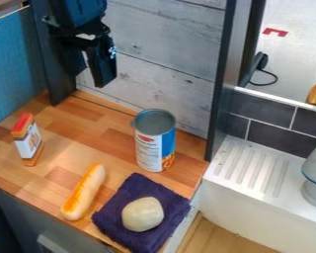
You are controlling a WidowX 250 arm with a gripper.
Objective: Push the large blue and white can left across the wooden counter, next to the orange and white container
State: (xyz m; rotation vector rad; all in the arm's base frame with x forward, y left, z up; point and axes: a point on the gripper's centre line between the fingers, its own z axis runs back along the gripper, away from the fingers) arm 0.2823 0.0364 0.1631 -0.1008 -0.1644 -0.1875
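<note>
The gripper (88,79) hangs high at the far left of the counter (111,141), in front of the pale wall panel (164,44). From where I stand its fingers are apart, with nothing between them, and it touches none of the things below.

The can (154,143) stands upright towards the far right of the wood, well apart from the gripper. The small box (28,143), orange and white, stands on the left. Those two look nearest to the gripper; I can't tell which is closer. The bread (84,191) lies lengthwise near the front edge, between the box and the dark cloth (134,185). The cloth is spread at the near right, and a pale lump (142,214), potato-like, rests on it. Off to the right, beyond the counter, is a white ribbed drainboard (250,165).

With an empty grip, I'd judge this a stage ahead of any grasp. Taking hold of the can would call for lining up over it, fingers wide enough for its broad body, and a straight descent. The slim box would want a gentler approach, since it looks easy to knock over.
</note>
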